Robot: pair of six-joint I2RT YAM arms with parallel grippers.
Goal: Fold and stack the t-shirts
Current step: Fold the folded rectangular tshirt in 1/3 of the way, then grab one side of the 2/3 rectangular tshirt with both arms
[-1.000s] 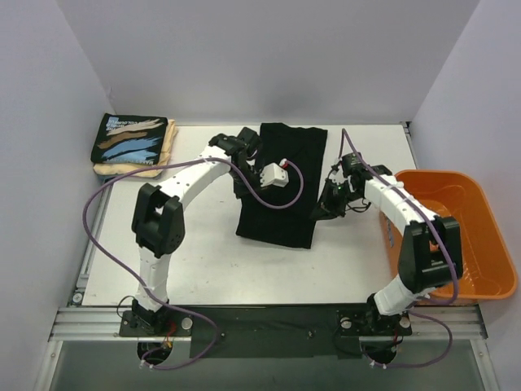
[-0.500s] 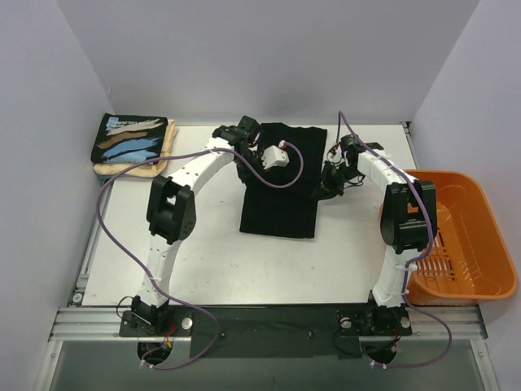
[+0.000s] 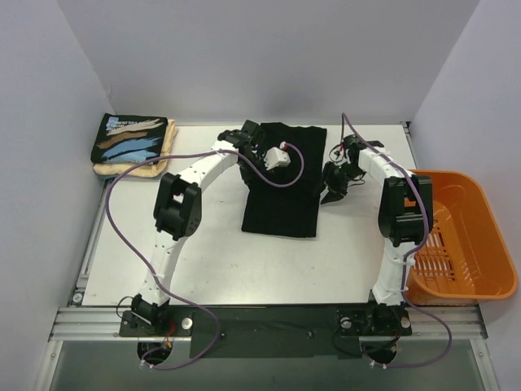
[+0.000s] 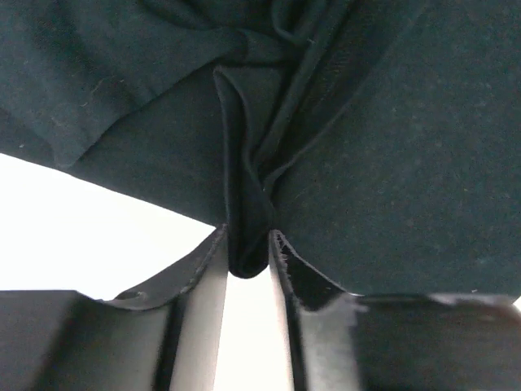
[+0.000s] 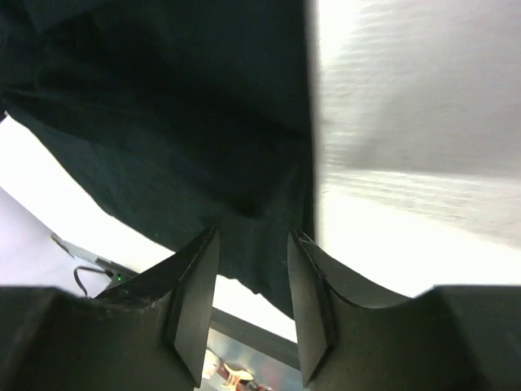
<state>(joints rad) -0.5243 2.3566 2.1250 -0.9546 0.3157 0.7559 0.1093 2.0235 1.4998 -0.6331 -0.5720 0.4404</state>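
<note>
Upper centre of top view: black t-shirt (image 3: pixel 281 199) lies folded on table (image 3: pixel 203 261) as narrow rectangle. Left gripper (image 4: pixel 247 244) at shirt's upper left edge, jaws slightly apart, rounded fold of black cloth filling gap; pinched or loose, cannot tell. Right gripper (image 5: pixel 254 244) beside shirt's right edge, jaws parted, cloth showing through gap, not squeezed. Upper left corner: printed t-shirt (image 3: pixel 130 138) stacked on cream t-shirt (image 3: pixel 122 169). Orange basket (image 3: pixel 444 174) at right.
</note>
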